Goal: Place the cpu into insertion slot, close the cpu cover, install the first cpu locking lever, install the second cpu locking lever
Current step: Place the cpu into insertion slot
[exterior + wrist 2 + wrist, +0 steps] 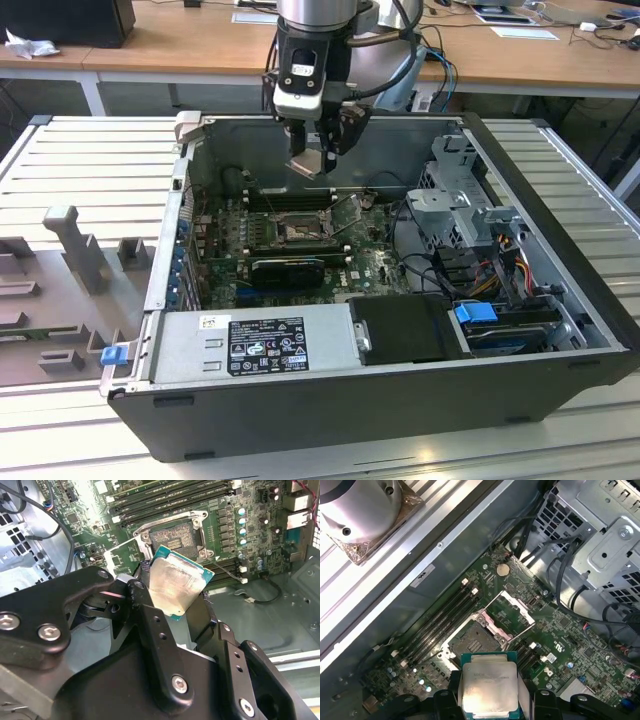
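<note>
Black fingers (202, 615) are narrowed onto the cpu (177, 586), a small flat square chip w/ a pale silver-beige face and green edge, pinching it by two opposite edges. The chip is tilted in the second wrist view.

In the exterior view the cpu (312, 163) hangs in the air over the back part of the green circuit board (370, 255), inside the open dark desktop case (350, 410). It touches nothing but the fingers.

Below it the insertion slot (475, 639), a square socket w/ dark centre and silver metal rim, has its centre exposed and is well apart from the chip.

The cpu cover (512, 614), a thin silver frame plate w/ a square window, stands open, tipped up off one side of the socket. It looks the same in the second wrist view (120, 557).

- Long black memory slots (440, 617) run just beside the socket.
- A round silver coin battery (503, 569) sits on the board further off.
- A grey labelled power supply box (255, 345) lies along the case's near edge in the exterior view.
- The case lies on a ribbed grey metal counter (90, 160).
</note>
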Available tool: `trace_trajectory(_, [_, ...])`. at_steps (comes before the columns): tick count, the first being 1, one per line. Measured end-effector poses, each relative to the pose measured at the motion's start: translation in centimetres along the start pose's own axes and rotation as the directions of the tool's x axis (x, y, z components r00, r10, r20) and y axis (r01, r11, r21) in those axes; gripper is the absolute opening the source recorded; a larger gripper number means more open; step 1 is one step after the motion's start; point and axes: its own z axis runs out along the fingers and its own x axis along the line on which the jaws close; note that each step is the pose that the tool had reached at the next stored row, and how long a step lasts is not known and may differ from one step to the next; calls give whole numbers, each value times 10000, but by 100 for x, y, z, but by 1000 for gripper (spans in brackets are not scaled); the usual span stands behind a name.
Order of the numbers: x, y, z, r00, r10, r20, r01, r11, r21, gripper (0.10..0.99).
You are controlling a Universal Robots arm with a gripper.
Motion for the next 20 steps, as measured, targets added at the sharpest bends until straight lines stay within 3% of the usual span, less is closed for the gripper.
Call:
trace_trajectory(8, [0,0,5,9983,582,50,-582,9983,-13,529])
trace_trajectory(20, [-2,-8,90,9977,681,62,-681,9977,-11,529])
